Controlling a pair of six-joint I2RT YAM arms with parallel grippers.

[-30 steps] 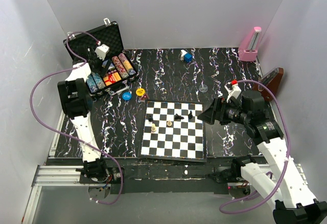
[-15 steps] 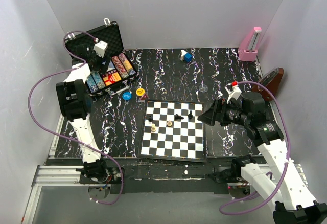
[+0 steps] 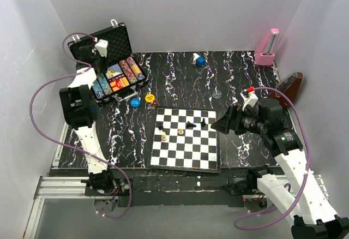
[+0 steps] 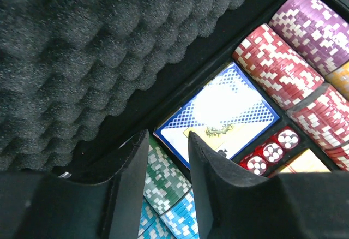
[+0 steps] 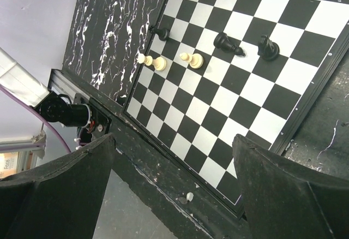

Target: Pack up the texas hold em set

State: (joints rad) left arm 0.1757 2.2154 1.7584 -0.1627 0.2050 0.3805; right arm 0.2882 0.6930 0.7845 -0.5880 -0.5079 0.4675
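The black case (image 3: 118, 36) stands open at the back left, its foam-lined lid (image 4: 82, 48) upright. Rows of poker chips (image 3: 128, 70) fill the tray, red and purple ones (image 4: 283, 64) beside a blue-and-white card box (image 4: 218, 111) and red dice (image 4: 271, 153). My left gripper (image 3: 98, 53) hangs inside the case close to the lid. Its fingers stand narrowly apart over green chips (image 4: 163, 179), with nothing between them (image 4: 168, 138). A yellow disc (image 3: 149, 97) and a blue disc (image 3: 135, 102) lie on the table before the case. My right gripper (image 3: 223, 121) hovers wide open above the board's right edge.
A black-and-white chessboard (image 3: 185, 138) with several pieces lies mid-table. A pink metronome (image 3: 268, 48) and a brown one (image 3: 289, 86) stand at the right wall. A small blue-and-white object (image 3: 198, 60) sits at the back, and a clear disc (image 3: 217, 94) lies beyond the board.
My left gripper has moved back and left, deeper toward the case lid, and its jaws have drawn much closer together. The right arm has not moved.
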